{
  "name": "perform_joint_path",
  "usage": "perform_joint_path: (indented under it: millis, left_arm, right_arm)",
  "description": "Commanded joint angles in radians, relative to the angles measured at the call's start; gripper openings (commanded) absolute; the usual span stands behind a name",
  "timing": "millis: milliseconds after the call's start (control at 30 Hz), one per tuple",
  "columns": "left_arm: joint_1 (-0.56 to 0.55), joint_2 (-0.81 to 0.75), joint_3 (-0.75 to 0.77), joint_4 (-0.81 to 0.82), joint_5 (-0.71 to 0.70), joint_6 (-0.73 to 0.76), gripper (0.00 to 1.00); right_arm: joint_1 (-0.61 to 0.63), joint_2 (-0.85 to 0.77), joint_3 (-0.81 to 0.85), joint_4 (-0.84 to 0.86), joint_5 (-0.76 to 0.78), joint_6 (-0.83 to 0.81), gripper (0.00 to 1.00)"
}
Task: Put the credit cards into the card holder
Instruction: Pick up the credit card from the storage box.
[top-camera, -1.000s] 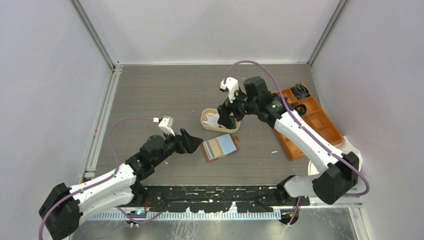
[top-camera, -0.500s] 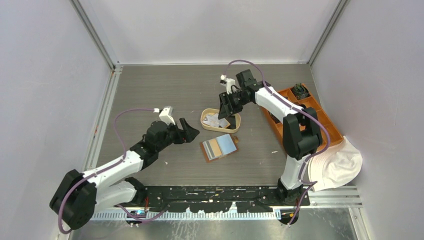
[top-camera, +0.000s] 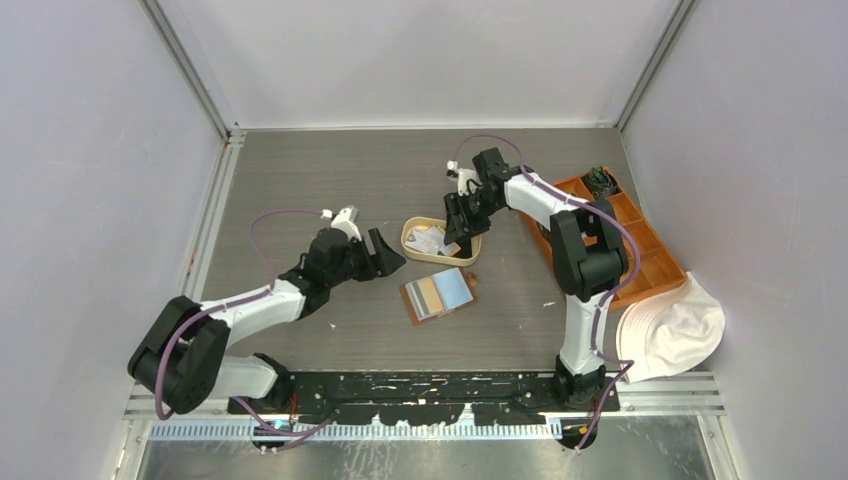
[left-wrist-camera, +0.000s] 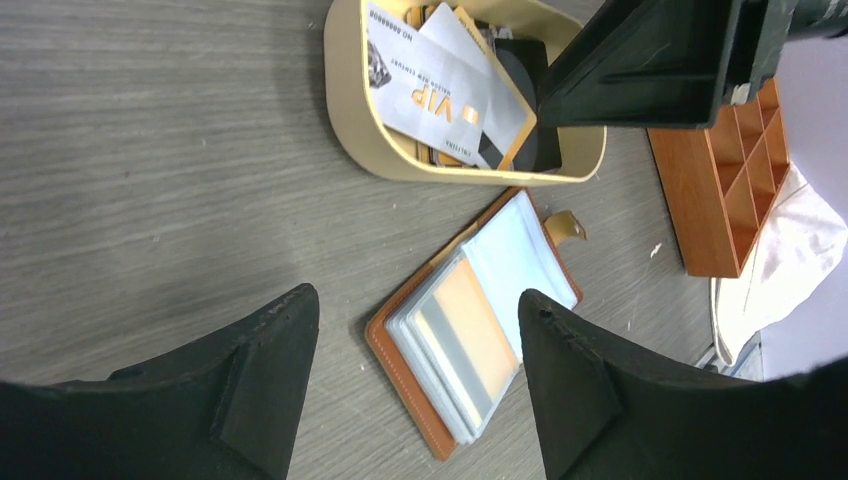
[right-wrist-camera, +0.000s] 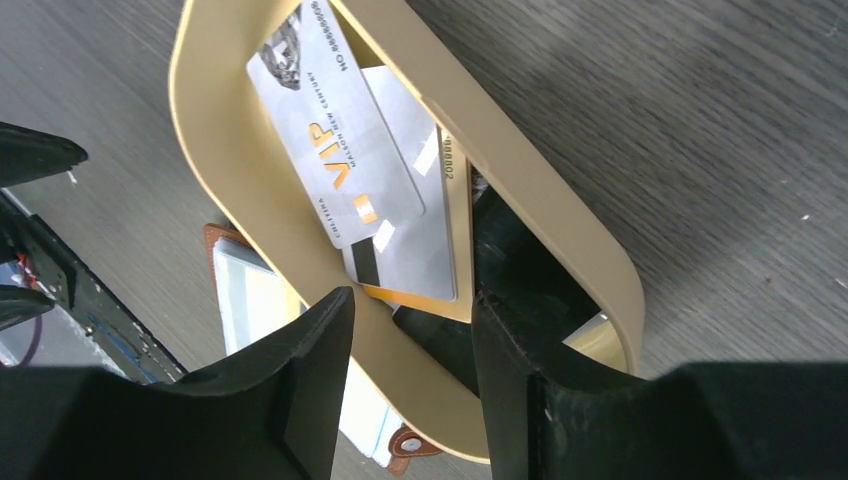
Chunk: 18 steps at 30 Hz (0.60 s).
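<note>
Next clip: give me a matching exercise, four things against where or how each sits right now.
1 card holder
2 VIP card
3 orange box
4 white cloth

a on top, inside the cream tray
b at the right edge of the table
c open flat, just on the near side of the tray
d bunched at the near right corner

Pairs: 1-c, 2-a, 3-b, 4-d

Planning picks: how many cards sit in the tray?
4 in the cream tray: VIP card topmost, silver card beneath, orange card lower, black card beside; others may be hidden.

a lab cell: white walls (top-camera: 90, 150), aluminium frame (top-camera: 191, 70).
</note>
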Motion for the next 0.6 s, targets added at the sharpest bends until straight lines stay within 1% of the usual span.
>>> perform_joint_path:
  millis: [0, 200, 300, 467, 567]
  left_arm:
    - [0.019, 0.066, 0.096, 0.037, 0.020, 0.014, 0.72]
    - [0.060, 0.204, 0.213, -0.011, 0.070, 0.058, 0.64]
    - [0.082, 0.272, 0.273, -0.026, 0.095, 0.100, 0.62]
    - [0.099, 0.393, 0.394, -0.091, 0.165, 0.151, 0.57]
    - [0.099, 0.445, 0.454, -0.154, 0.151, 0.157, 0.57]
  right_arm:
    - [0.005, 0.001, 0.036, 0.020, 0.041, 0.012, 0.52]
    - [0.011, 0.033, 0.045, 0.023, 0.069, 0.013, 0.52]
    - [0.012, 0.046, 0.052, 0.020, 0.069, 0.012, 0.52]
    - [0.013, 0.061, 0.054, 0.021, 0.025, 0.012, 0.52]
    - [0.012, 0.070, 0.057, 0.019, -0.024, 0.028, 0.52]
